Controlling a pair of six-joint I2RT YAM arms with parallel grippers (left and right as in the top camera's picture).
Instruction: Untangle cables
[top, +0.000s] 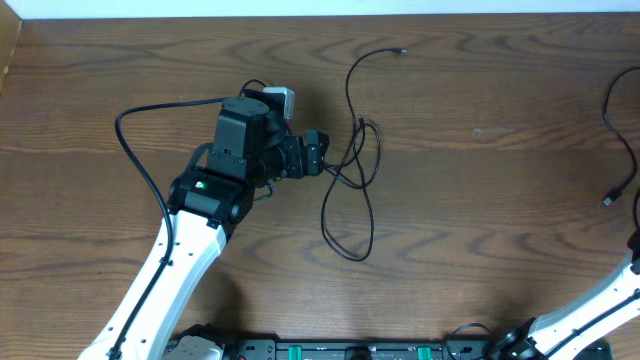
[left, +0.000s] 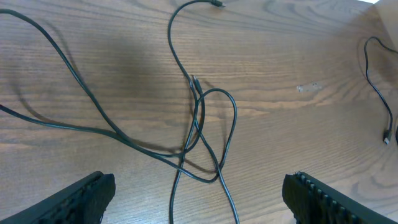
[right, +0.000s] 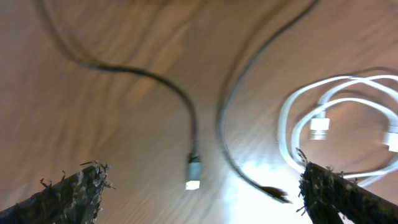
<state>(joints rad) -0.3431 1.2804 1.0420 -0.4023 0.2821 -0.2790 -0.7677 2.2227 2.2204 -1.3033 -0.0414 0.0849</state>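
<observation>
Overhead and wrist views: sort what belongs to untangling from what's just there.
Job: looped black cable; second black cable, right edge; white cable; left claw, open; right claw, open.
Not the job: wooden table; left arm's own thick black cable.

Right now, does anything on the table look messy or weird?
Yes. The thin black cables in the middle of the brown wooden table cross each other in tangled loops, just ahead of the left claw. Nothing looks broken or spilled.
</observation>
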